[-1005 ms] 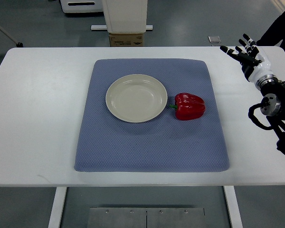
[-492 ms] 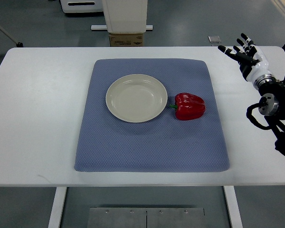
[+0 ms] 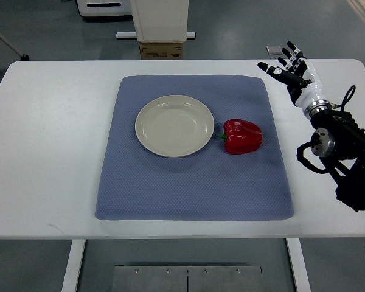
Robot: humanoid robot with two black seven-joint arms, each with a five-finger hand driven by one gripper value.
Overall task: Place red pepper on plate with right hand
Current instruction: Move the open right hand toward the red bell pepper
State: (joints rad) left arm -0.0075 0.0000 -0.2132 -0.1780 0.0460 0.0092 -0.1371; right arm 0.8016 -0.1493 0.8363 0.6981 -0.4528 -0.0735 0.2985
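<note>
Desk (image 3: 48, 152) is carrying a blue mat (image 3: 188, 182), laid to cushion the plate (image 3: 174, 126) and the pepper (image 3: 243, 135), which is lying just beside the plate's right rim. My right robot hand (image 3: 292, 72) is hovering with fingers spread, holding nothing, well apart from the pepper.
</note>
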